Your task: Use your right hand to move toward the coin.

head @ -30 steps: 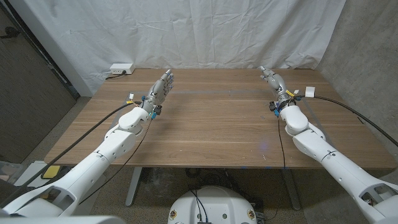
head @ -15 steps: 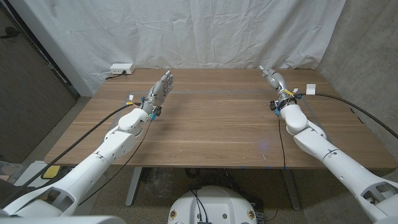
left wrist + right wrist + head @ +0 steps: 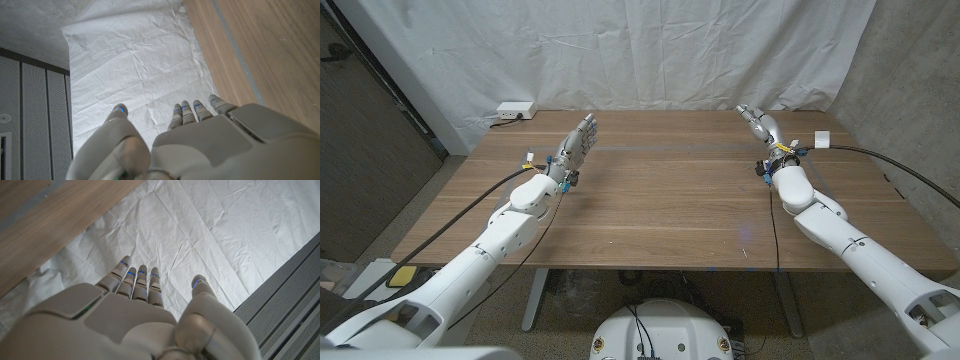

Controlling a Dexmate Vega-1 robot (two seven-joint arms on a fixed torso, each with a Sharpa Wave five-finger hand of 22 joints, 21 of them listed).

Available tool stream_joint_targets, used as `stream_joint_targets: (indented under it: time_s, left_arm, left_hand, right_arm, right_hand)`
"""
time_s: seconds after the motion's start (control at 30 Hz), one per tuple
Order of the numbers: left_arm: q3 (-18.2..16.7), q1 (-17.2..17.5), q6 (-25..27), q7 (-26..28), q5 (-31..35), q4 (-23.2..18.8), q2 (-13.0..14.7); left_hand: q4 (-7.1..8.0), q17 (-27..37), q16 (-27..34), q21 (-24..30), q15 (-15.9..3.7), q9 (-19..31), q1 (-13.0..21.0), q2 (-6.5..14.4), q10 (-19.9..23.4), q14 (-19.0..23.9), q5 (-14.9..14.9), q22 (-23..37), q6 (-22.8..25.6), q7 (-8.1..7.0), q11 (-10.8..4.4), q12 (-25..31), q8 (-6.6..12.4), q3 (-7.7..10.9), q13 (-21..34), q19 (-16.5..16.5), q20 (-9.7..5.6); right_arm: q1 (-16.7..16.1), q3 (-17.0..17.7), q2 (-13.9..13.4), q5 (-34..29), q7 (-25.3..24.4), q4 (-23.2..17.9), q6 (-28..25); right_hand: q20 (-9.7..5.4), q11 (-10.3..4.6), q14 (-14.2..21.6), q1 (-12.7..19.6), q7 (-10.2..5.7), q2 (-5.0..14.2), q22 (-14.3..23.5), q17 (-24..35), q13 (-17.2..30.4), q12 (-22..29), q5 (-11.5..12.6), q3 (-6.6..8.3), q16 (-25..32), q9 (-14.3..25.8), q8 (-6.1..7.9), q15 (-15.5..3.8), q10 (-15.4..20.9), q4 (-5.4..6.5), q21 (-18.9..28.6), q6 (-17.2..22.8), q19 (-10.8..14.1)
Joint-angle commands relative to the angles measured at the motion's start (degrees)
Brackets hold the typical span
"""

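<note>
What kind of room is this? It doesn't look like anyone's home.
Probably a lab or test setup rather than a home: a white sheet hangs as a backdrop behind a bare wooden table, a power strip sits at its far corner, and cabled robot arms reach over it.

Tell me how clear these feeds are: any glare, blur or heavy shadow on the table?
Head view: evenly lit, sharp, the table showing only a soft sheen and one small bright speck near its front edge. Left wrist view: the left hand up close looks soft. Right wrist view: the right hand likewise, the cloth behind it crisp.
</note>
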Motion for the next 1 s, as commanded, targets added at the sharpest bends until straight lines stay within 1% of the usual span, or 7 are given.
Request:
stream_joint_targets:
  time_s: [0.03,0.33,0.67,0.77,1.0]
  left_arm:
    - [0.2,-0.1,0.0,-0.3,0.0,0.0,-0.1]
    - [-0.2,0.9,0.2,0.3,-0.3,-1.0,0.3]
    - [0.0,0.8,0.0,0.0,-0.3,-0.5,0.0]
    - [0.0,0.7,-0.2,-0.2,-0.4,-0.3,-0.1]
    - [-0.1,1.0,0.0,0.2,-0.4,-0.9,0.1]
  left_hand:
    - [-0.13,0.1,0.0,-0.2,0.10,0.3,0.7,0.0,0.3,0.2,-0.2,0.1,0.4,0.21,-0.02,-0.2,-0.20,0.06,0.2,0.3,-3.27]
    - [-0.19,0.1,-0.1,-0.3,0.13,0.3,0.9,0.2,0.3,0.2,-0.3,0.1,0.5,0.30,-0.02,-0.2,-0.23,0.07,0.2,0.3,-3.19]
    - [-0.26,0.2,-0.1,-0.4,0.15,0.3,1.1,0.3,0.3,0.2,-0.5,0.1,0.5,0.22,-0.03,-0.3,-0.32,0.05,0.2,0.2,-3.05]
    - [-0.28,0.2,-0.1,-0.4,0.18,0.4,1.1,0.4,0.3,0.2,-0.5,0.1,0.4,0.20,-0.01,-0.3,-0.35,0.03,0.2,0.3,-3.04]
    - [-0.30,0.2,-0.1,-0.4,0.15,0.4,1.2,0.4,0.4,0.2,-0.6,0.1,0.5,0.19,0.12,-0.3,-0.37,0.00,0.2,0.3,-3.06]
  right_arm:
    - [0.3,-0.6,-0.6,-2.7,-1.9,-0.4,-1.6]
    - [0.3,-1.6,-0.9,-6.4,-4.1,-1.2,-2.7]
    - [0.5,-2.6,-1.2,-8.9,-5.0,-1.8,-4.4]
    - [0.5,-2.6,-1.1,-9.0,-5.4,-1.7,-4.1]
    - [0.4,-2.8,-1.5,-10.6,-6.3,-2.5,-4.9]
  right_hand:
    - [-1.22,-0.35,0.2,0.6,-0.41,0.24,0.2,0.2,0.1,0.0,0.3,0.19,-0.1,0.1,0.11,-0.44,-0.1,-0.36,-0.2,0.4,0.3]
    - [-1.19,-0.39,0.3,0.7,-0.55,0.26,0.2,0.2,0.1,0.0,0.3,0.21,-0.1,0.2,0.07,-0.54,-0.1,-0.39,-0.4,0.4,0.2]
    - [-1.29,-0.47,0.3,0.7,-0.71,0.27,0.2,0.2,0.2,0.0,0.4,0.20,-0.1,0.2,0.04,-0.54,0.1,-0.39,-0.6,0.4,0.2]
    - [-1.30,-0.53,0.3,0.7,-0.69,0.28,0.2,0.2,0.2,0.0,0.4,0.21,-0.1,0.2,0.04,-0.61,0.1,-0.40,-0.6,0.4,0.2]
    - [-1.30,-0.62,0.3,0.7,-0.83,0.29,0.2,0.2,0.2,0.0,0.4,0.21,-0.1,0.2,0.00,-0.68,0.1,-0.41,-0.8,0.4,0.2]
